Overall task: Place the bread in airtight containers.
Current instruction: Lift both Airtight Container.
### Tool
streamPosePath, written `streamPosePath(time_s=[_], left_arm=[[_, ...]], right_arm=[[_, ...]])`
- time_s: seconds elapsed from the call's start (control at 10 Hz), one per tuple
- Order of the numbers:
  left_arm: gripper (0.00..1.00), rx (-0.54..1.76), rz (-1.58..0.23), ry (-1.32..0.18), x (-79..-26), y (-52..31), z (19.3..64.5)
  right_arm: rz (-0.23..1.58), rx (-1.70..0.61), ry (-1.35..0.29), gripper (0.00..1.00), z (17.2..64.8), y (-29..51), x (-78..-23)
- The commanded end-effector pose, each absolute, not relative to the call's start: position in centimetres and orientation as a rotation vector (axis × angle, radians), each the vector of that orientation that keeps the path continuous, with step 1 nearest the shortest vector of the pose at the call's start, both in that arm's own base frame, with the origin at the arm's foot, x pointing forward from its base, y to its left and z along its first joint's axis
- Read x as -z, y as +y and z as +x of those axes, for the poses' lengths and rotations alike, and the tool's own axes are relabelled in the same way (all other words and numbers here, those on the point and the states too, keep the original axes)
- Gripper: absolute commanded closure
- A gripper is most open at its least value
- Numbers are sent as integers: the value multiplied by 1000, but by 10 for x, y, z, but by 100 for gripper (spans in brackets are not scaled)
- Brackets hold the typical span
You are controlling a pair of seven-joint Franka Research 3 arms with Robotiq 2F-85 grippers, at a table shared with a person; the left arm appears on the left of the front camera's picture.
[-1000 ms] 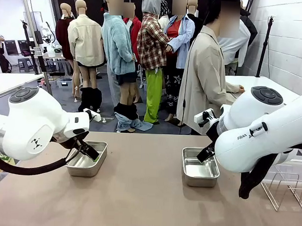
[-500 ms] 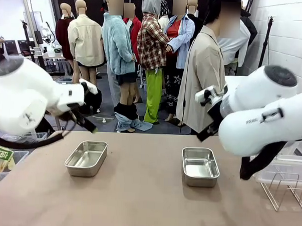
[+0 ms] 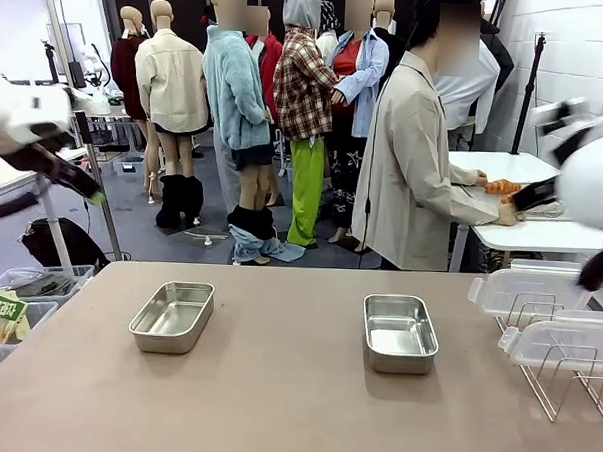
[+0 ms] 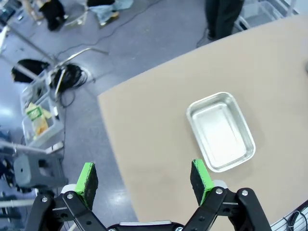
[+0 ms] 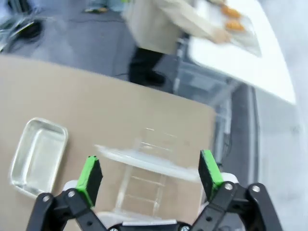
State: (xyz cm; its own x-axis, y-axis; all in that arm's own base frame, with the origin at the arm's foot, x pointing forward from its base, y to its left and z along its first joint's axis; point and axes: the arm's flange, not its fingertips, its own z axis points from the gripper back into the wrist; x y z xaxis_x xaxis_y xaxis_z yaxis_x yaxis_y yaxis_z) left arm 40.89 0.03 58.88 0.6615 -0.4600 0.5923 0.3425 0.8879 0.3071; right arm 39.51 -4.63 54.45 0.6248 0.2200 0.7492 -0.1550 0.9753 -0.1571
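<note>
Both grippers had lifted clear, the left gripper [image 4: 143, 177] wide and empty well up from the bare left container [image 3: 172, 317], the right container [image 3: 400, 333] bare too, the bread [image 3: 502, 187] on the far table [image 3: 556, 237] by the person [image 3: 414, 171], the right gripper [image 5: 149, 171] equally wide, so filling had not begun.

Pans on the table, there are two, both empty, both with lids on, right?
No lids on them. The left pan and right pan are empty and uncovered; the front view shows the clear lids resting on the rack.
</note>
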Motion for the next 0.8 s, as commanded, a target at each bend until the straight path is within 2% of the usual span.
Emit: streamPosePath(time_s=[0.0, 0.3, 0.5, 0.7], left_arm=[[0, 368, 214, -733, -612, 22, 387], [0, 268, 146, -747, -632, 79, 359], [0, 218, 98, -777, -633, 84, 346], [0, 264, 158, -753, -635, 83, 354]], right_arm=[[-131, 5, -844, 0, 389, -106, -551], [-66, 258, -804, 0, 378, -204, -538], [-42, 274, -837, 0, 366, -215, -531], [-91, 247, -791, 0, 363, -222, -534]])
